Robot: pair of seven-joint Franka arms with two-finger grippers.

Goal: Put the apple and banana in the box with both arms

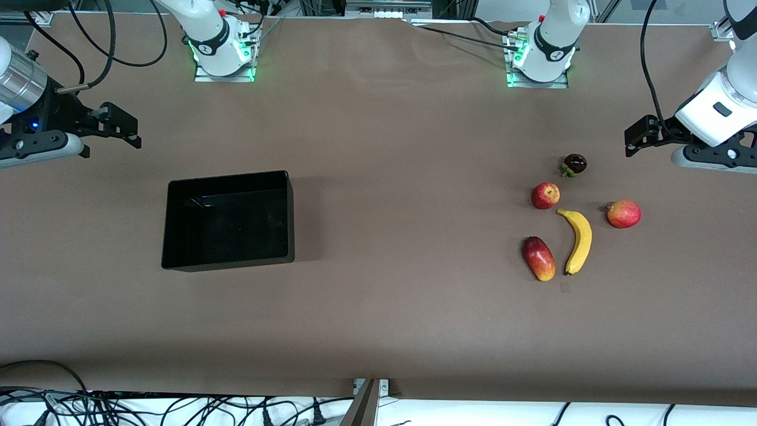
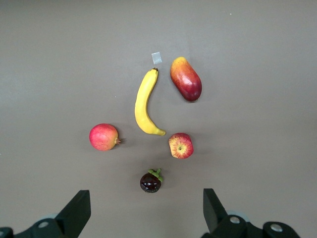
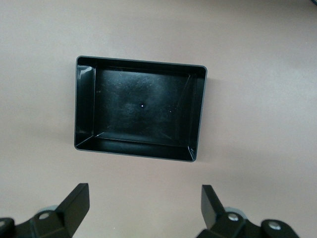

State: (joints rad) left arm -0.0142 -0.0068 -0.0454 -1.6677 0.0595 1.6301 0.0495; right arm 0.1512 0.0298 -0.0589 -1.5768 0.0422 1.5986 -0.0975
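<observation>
Apple [image 1: 545,195] sat on the table at the left arm's end, one of a cluster of five fruits, touching none of them. Banana [image 1: 577,241] lay just beside it and nearer the front camera, its long axis running roughly toward and away from that camera, one yellow tip close to the apple. Decoys logged: a red-orange pomegranate-like fruit [image 1: 623,213] beside the banana toward the table's end, an elongated red-yellow mango [image 1: 539,258] beside the banana toward the box, and a dark mangosteen [image 1: 575,164] farther from the camera than the apple.

Box [image 1: 228,220] stood empty and upright, well apart from the fruits, at the right arm's end.

My left gripper [image 1: 631,141] hung in the air over bare table near the mangosteen, fingers [image 2: 75,213] spread wide, nothing held. In its wrist view the whole cluster was framed between the fingers, so all the fruit fell to this arm. My right gripper [image 1: 131,129] hovered over the table beside the box, fingers [image 3: 74,204] likewise apart and empty.

Judgement: no pick begun. For the banana, the grip should close across the short width, at mid-length.
</observation>
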